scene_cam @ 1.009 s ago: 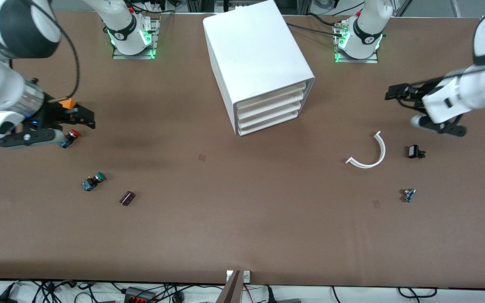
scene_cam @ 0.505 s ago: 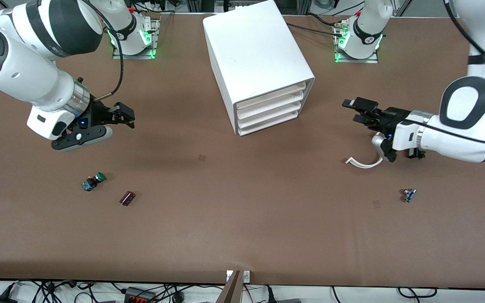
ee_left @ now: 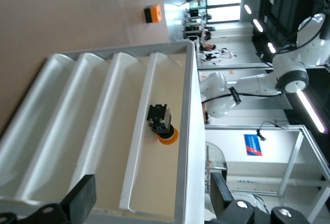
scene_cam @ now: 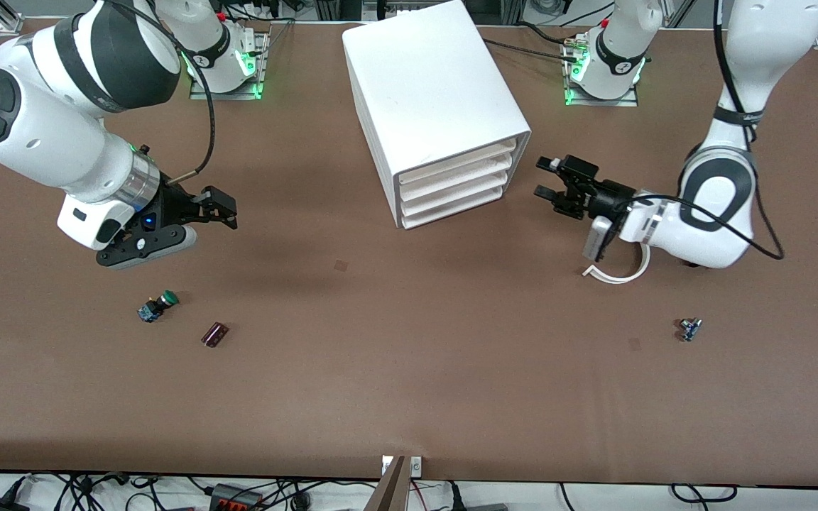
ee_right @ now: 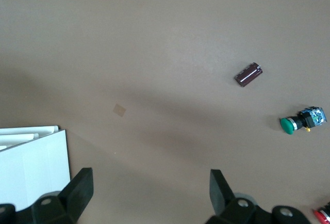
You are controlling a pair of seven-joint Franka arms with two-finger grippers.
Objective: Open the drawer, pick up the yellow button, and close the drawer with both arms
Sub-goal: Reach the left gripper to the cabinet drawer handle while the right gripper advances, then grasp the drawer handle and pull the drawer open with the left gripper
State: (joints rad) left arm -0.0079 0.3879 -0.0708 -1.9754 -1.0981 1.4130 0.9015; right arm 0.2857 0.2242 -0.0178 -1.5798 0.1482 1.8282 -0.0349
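**Left gripper closes in on the drawer fronts**

Both arms have swung inward since a second ago: the left gripper (scene_cam: 549, 178) has come from the left arm's end of the table to just beside the open face of the cabinet (scene_cam: 430, 92), and the right gripper (scene_cam: 223, 211) has left the red-capped switch and now hangs over bare table toward the right arm's end, well apart from the cabinet.

Each gripper has its fingers spread with nothing between them; both wrist views show the two fingertips wide apart.

What the coming move turns on is this: the drawer (scene_cam: 457, 162) is the topmost of the four, its front edge running along the cabinet's open face, and the left gripper points straight at that face from close by. So the left arm is clearly the nearer one for the pull. The drawer looks barely out, if at all.

The button (ee_left: 162, 126) shows in the left wrist view, lying in the top tray with its yellow-orange cap toward the cabinet's top wall. How deep in the tray it sits is hard to judge from that angle. The front camera does not show it.

My guess is that the right arm waits to reach in once the drawer is drawn out. The green-capped switch (scene_cam: 157, 305) and a dark cylinder (scene_cam: 214, 333) lie nearer the front camera than the right gripper. A white curved strip (scene_cam: 622, 271) lies partly under the left arm.
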